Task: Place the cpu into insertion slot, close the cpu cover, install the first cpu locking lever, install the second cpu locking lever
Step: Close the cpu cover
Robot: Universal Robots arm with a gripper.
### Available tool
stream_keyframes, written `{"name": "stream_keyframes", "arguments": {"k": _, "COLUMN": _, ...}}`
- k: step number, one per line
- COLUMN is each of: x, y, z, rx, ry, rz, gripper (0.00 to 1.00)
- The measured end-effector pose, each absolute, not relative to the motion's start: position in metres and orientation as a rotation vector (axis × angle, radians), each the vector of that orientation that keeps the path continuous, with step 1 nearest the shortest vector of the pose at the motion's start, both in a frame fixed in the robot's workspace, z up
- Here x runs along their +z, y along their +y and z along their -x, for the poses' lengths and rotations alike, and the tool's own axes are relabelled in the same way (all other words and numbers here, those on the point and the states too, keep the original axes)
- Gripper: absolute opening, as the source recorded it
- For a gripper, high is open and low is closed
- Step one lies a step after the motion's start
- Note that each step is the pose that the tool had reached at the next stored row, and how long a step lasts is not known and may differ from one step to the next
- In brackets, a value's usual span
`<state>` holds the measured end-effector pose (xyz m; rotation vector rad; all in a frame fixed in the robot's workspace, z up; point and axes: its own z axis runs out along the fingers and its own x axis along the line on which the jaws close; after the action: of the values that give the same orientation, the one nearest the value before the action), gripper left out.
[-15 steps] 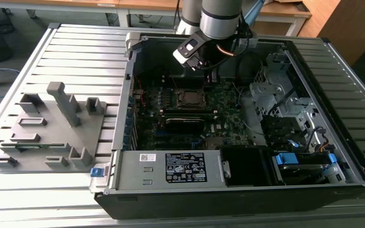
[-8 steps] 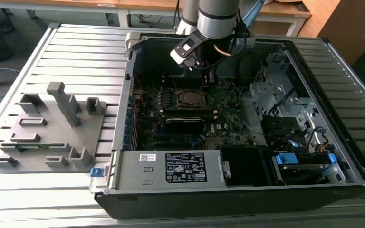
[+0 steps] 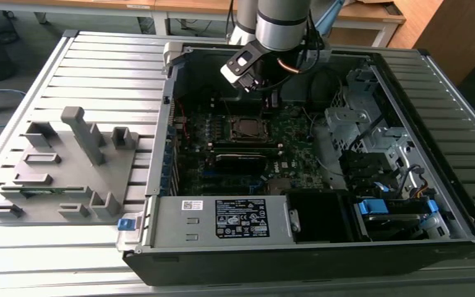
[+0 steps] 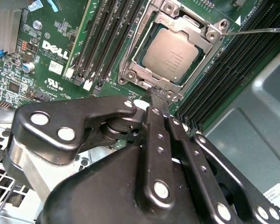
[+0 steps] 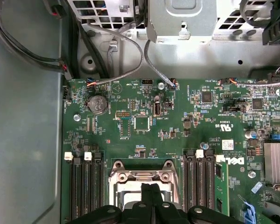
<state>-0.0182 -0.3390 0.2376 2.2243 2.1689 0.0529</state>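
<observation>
- Closest to the wrist cameras, the gripper [image 4: 157,99] has its fingers pressed together with nothing visible between them. The tips are down at the near edge of the slot [image 3: 246,127]; a narrow, closed tip suits working small socket hardware, I judge.
- Just beyond the tips, the cpu [image 4: 170,58] lies flat in the slot, grey top up, so the placing step looks done.
- Around it the cover [image 4: 132,58] lies down as a frame, with the cpu showing through its window (it seems closed; whether it is clamped I cannot tell).
- From the socket's far corner a thin lever [image 4: 256,31] runs out over the memory slots [image 4: 233,60]; I cannot tell if it is latched.
- Farther off, the board [image 5: 140,126] lies flat on the floor of the open case [image 3: 303,263], which is why the arm reaches in from above.
- Farthest, on the exterior view's left, a grey tray [image 3: 56,167] stands right beside the case.
</observation>
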Motion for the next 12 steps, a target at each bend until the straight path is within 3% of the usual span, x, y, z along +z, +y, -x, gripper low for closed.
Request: {"name": "stream_keyframes", "arguments": {"k": 12, "x": 0.2376, "y": -0.3390, "z": 0.0191, "rx": 0.053, "ry": 2.169, "rz": -2.224, "gripper": 0.11}}
